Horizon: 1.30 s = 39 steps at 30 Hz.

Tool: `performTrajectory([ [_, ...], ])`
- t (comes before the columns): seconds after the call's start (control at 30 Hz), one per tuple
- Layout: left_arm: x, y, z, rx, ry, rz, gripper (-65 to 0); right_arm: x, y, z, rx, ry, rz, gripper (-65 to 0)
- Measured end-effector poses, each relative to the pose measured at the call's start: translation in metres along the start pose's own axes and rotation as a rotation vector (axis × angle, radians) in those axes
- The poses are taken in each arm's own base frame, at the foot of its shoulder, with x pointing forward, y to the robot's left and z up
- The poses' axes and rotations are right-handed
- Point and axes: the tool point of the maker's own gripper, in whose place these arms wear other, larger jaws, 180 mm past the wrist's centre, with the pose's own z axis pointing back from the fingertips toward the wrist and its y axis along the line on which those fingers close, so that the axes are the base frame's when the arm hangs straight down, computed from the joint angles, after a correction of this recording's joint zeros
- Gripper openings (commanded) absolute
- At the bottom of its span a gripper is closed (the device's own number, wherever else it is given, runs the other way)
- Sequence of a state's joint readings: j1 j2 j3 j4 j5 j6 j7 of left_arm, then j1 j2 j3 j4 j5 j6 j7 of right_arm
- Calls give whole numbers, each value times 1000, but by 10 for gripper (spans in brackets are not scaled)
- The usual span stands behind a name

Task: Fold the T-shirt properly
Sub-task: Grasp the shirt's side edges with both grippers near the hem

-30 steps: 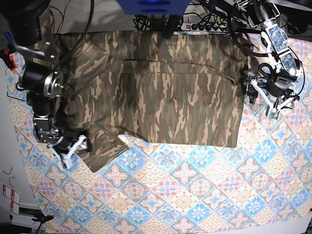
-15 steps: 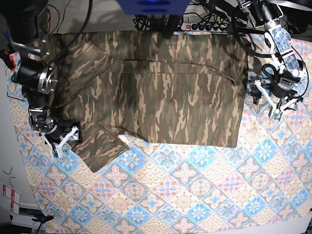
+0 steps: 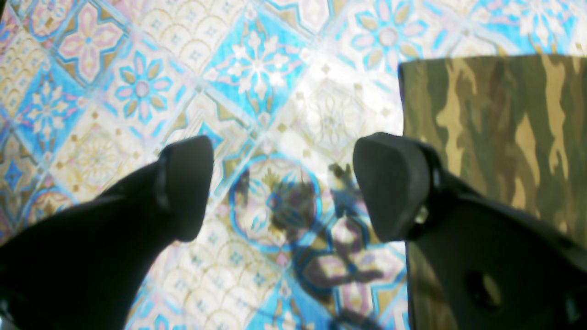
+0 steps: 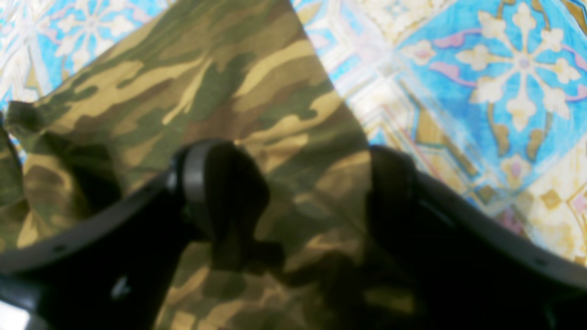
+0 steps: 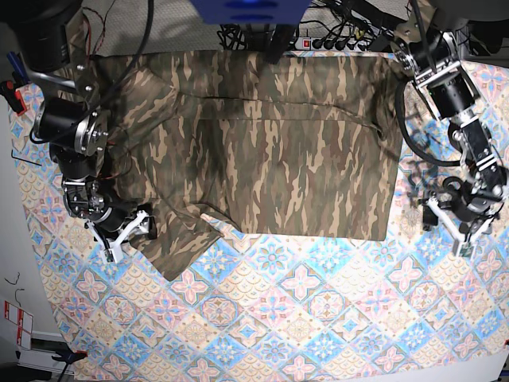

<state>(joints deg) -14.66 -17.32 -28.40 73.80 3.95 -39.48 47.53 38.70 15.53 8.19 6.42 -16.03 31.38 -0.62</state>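
Presently my right gripper (image 5: pixel 127 233), fingers spread and empty, hangs over the T-shirt (image 5: pixel 262 151) sleeve; my left gripper (image 5: pixel 460 225), also spread, sits beside the hem.

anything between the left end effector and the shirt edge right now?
Nothing but bare tablecloth. In the base view the left end effector sits off the T-shirt, with only patterned cloth between. The left wrist view shows its open fingers over that cloth.
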Motion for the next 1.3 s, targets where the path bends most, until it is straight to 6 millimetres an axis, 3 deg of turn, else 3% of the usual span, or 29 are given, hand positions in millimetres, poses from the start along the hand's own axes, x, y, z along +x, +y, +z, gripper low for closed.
performTrajectory([
  [0.13,9,-40,-36,-152,-29,11,-139,0,0,0,1,-1,1,-211],
  [0.3,-11,-65,-72,-259,2,168,-139,0,0,0,0,-2,0,-211],
  [0.47,-8,-75,-84,-298,-54,268,-139,-1,0,0,0,-3,-2,-211],
  [0.57,-23,-83,-87,-302,-8,233,-139,0,-1,1,-1,-4,-3,-211],
  [0.67,-21,-96,-91,-310,-3,206,-150,0,0,0,-1,-4,-3,-211],
  [0.8,-13,-124,-96,-353,-13,191,-312,0,-1,1,1,-4,-3,-214],
  [0.9,-15,-130,-96,-365,-13,193,-426,-1,3,2,28,1,-4,-291],
  [1.1,-25,-133,-98,-383,-19,262,-564,-5,4,2,33,19,-5,-521],
  [1.2,-33,-135,-97,-382,-17,275,-649,-5,4,2,37,23,-7,-583],
  [1.3,-37,-136,-96,-385,-23,289,-650,-7,5,2,38,35,-10,-610],
])
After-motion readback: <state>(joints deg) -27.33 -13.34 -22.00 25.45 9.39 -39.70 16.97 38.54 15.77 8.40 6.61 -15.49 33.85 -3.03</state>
